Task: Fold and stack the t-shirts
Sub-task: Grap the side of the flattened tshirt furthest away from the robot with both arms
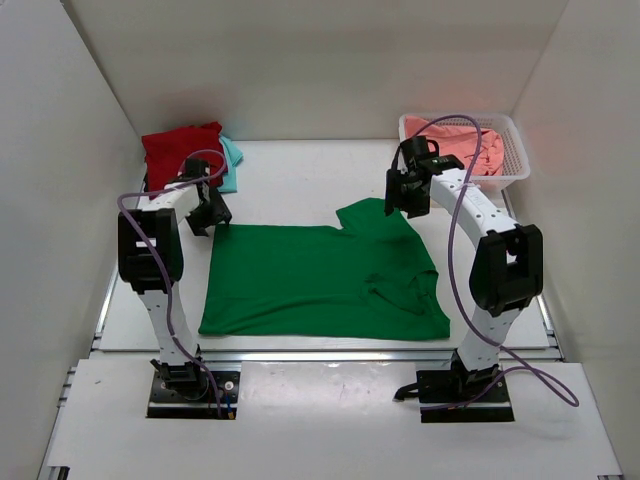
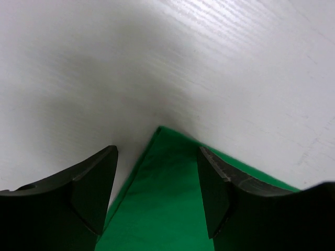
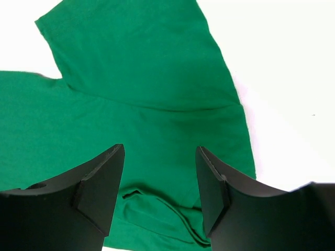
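A bright green t-shirt (image 1: 320, 280) is seen spread nearly flat across the middle of the white table (image 1: 290, 170) in the overhead view, with one sleeve projecting toward the upper centre and some rumpled, doubled cloth at its lower right. The left gripper (image 1: 210, 215) is held at the shirt's upper left corner; in its wrist view the jaws are seen standing wide apart, with the pointed corner of green cloth lying between them and nothing gripped. The right gripper (image 1: 405, 195) is poised above the projecting sleeve at the upper right of the shirt, its jaws likewise parted and empty over the fabric. A dark red t-shirt (image 1: 180, 150) is laid at the upper left of the frame, with a pale turquoise t-shirt (image 1: 232, 160) showing just beside it on its right. A salmon pink t-shirt (image 1: 465, 145) is heaped inside a white mesh basket (image 1: 515, 150) at the upper right. The green shirt is judged to be light, thin and entirely limp, so no shape will be kept once it is lifted, and any unsupported part can be expected to droop and drag. A pinch is best taken at corners and seamed edges, such as the hem corner at upper left and the sleeve or shoulder seam at upper right, with a single layer caught cleanly. The rumpled lower right area may need to be smoothed.
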